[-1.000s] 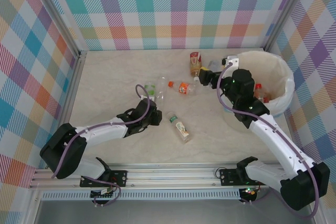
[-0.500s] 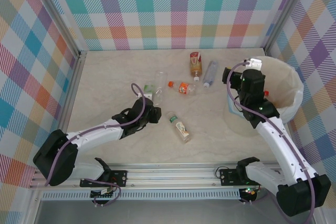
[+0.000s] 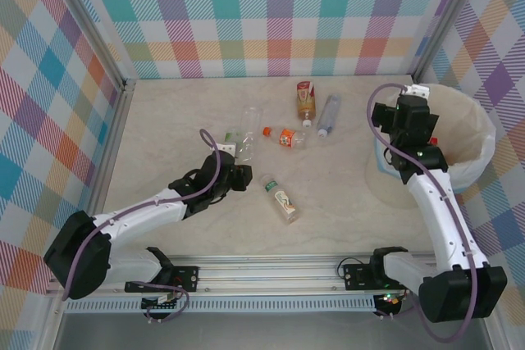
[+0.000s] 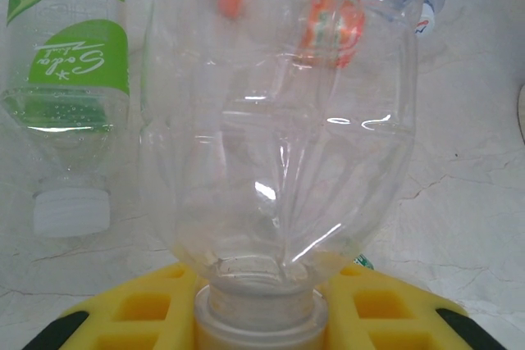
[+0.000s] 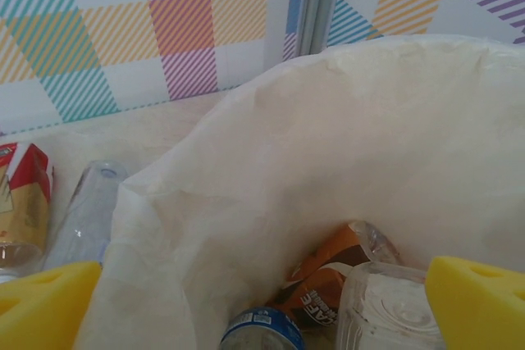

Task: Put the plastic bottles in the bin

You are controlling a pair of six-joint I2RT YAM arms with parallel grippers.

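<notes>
Since earlier: our right claw swung over crinkled, white-lined bin, yellow pads apart. Our left claw edged up, clamped round neck of smooth clear bottle.

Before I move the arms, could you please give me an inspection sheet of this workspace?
Surface: pale marbled table.
Job's things: five plastic bottles lying on table, one held in left gripper; more in the white-lined bin.
Clutter: nothing seen.
Grippers: left gripper jaws shut on clear bottle neck; right gripper jaws open over bin.
Cables: purple cable looping on each arm.
Surroundings: plaid walls, metal frame.
</notes>
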